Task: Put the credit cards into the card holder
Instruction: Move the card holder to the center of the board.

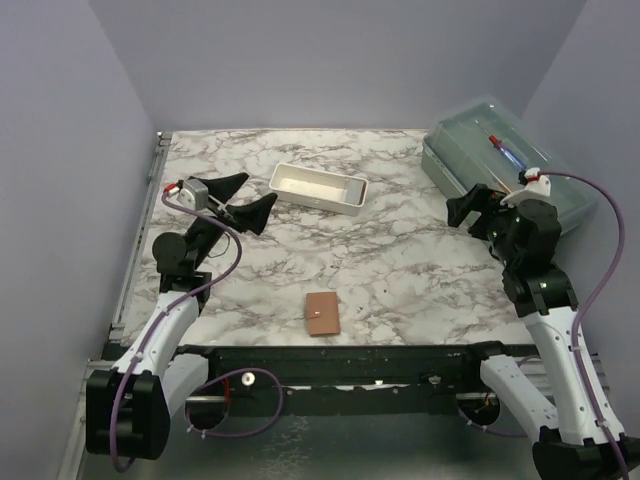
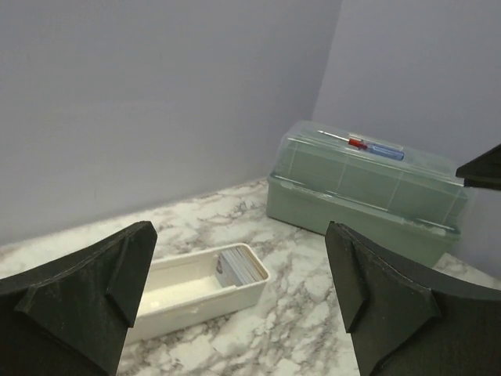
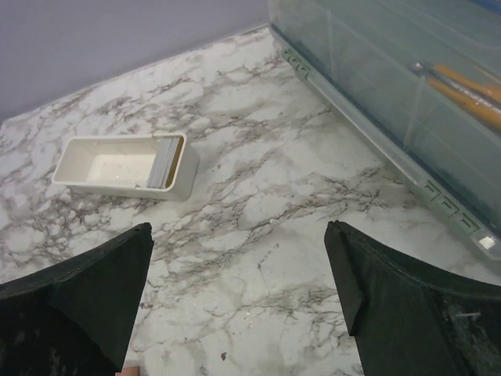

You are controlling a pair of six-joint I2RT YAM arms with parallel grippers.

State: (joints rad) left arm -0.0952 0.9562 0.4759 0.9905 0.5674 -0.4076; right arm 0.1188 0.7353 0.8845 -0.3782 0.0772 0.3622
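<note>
The card holder [image 1: 322, 314], a small tan wallet with a snap dot, lies closed on the marble table near the front middle. The credit cards [image 2: 240, 265] stand as a stack on edge in the right end of a white tray [image 1: 318, 188]; they also show in the right wrist view [image 3: 165, 161]. My left gripper [image 1: 243, 196] is open and empty, raised left of the tray. My right gripper [image 1: 474, 207] is open and empty, raised over the right side near the clear box.
A large clear lidded box [image 1: 508, 163] with a red-and-blue screwdriver [image 2: 376, 146] on its lid stands at the back right. Purple walls close the back and sides. The table's metal rail runs along the left edge.
</note>
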